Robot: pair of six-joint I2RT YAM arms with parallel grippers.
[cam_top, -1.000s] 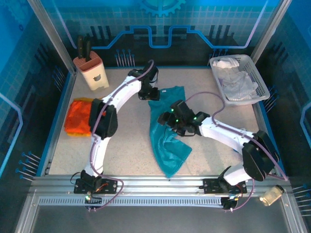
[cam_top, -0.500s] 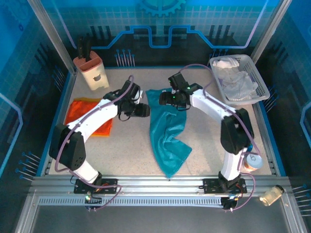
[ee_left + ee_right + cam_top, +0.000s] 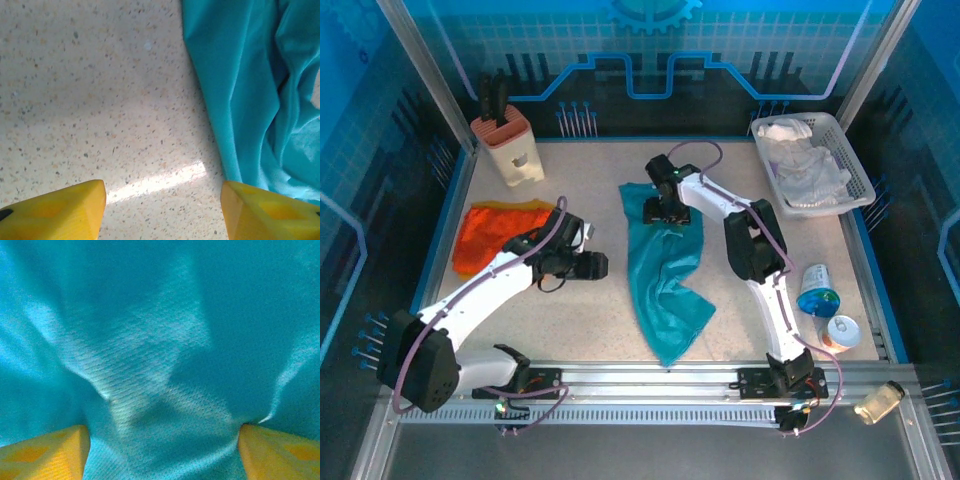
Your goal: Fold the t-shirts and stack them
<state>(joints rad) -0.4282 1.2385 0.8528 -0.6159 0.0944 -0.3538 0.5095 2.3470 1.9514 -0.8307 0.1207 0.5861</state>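
Seemingly flattening the teal t-shirt — right pincer spread on its cloth, left pincer spread over bare bench; next, pinch the top edge.

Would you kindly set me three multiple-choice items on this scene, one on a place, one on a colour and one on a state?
1. Where does the orange shirt lie? A) left of the teal shirt B) on top of it C) right of it
2. What colour is the cloth in the basket? A) red B) white C) green
3. How is the teal shirt? A) folded flat B) crumpled, unfolded C) held in the air
Answers: 1 A, it lies farther left in the top view; 2 B, a pale heap sits in the basket; 3 B, creases run all along it.
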